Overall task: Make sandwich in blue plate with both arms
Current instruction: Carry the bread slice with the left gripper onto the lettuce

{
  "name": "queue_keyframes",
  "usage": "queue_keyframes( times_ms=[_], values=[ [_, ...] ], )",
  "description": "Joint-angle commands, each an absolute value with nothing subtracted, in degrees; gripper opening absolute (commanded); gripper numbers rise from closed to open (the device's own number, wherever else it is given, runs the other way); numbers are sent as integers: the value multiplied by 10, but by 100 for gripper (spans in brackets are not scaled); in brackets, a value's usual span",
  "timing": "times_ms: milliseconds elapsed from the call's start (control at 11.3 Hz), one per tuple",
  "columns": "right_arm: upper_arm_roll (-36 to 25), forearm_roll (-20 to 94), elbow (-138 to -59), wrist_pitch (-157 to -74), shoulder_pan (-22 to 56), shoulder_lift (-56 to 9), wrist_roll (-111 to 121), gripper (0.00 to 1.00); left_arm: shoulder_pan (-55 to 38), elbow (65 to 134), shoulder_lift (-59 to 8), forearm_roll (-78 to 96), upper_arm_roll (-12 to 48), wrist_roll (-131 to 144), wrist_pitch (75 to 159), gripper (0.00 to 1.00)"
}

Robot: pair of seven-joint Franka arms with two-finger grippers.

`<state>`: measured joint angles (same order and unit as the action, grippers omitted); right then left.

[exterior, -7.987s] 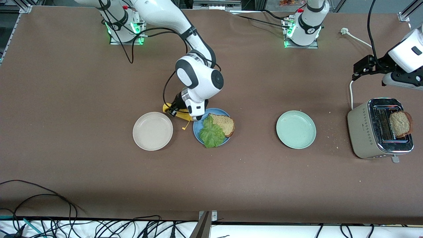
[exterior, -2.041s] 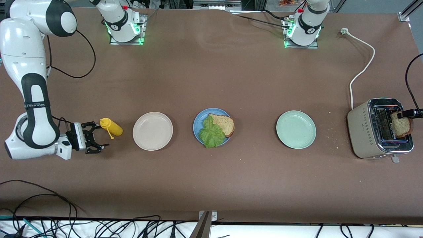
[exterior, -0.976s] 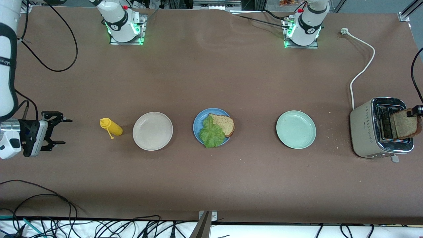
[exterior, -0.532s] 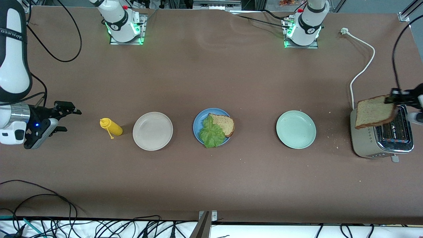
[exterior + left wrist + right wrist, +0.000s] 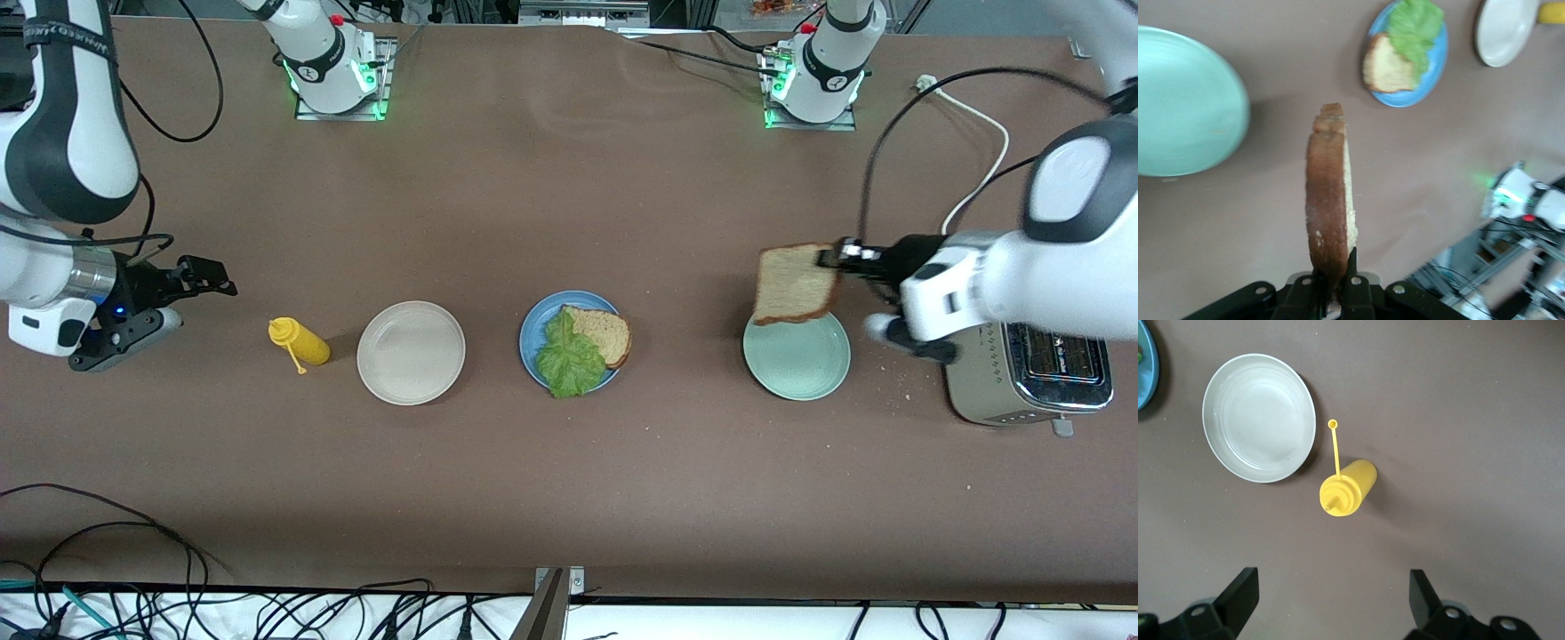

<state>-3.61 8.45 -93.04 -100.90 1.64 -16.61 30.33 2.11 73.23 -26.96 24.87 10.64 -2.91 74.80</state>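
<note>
Brown bread slice [image 5: 794, 284], light and crumbly, hanging edge-pinched in clenched left gripper [image 5: 840, 258] over green plate [image 5: 797, 361]; heading toward blue plate [image 5: 533, 342]. Right gripper [image 5: 191, 284] waiting, released, near mustard bottle [image 5: 300, 341].

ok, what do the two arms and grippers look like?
Both arms are glossy white shells with black joint rings and loose black cables; the bases glow green with a red button on top. The right arm carries small lettering on a black band. The left gripper and right gripper are black two-finger units on white wrists, with screw heads showing on the black bodies in the wrist views.
</note>
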Motion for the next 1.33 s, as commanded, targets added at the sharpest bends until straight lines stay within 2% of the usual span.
queue_keyframes(
  times_ms=[0,266,444,621,976,1065,1154,1242],
  values=[
    [-40,37,-1015,-1089,26,-94,265,100,-25,720,-359,358,103,-10,839,0],
    [-53,15,-1001,-1114,25,-60,265,100,-95,724,-413,437,104,-12,962,0],
    [-62,29,-997,-1102,32,-51,250,100,-125,732,-438,483,104,-16,990,0],
    [-62,19,-958,-1052,67,-55,111,100,-137,738,-460,503,104,-64,1002,0],
    [-66,-7,-918,-1024,80,-64,86,100,-153,780,-469,535,105,-133,1043,0],
    [-67,-4,-908,-1007,81,-67,85,100,-152,781,-482,534,104,-140,1052,7],
    [-72,3,-906,-1007,80,-68,84,100,-155,784,-486,525,103,-142,1070,84],
    [-76,5,-904,-1007,77,-68,84,100,-155,784,-483,507,102,-143,1072,100]
  ],
)
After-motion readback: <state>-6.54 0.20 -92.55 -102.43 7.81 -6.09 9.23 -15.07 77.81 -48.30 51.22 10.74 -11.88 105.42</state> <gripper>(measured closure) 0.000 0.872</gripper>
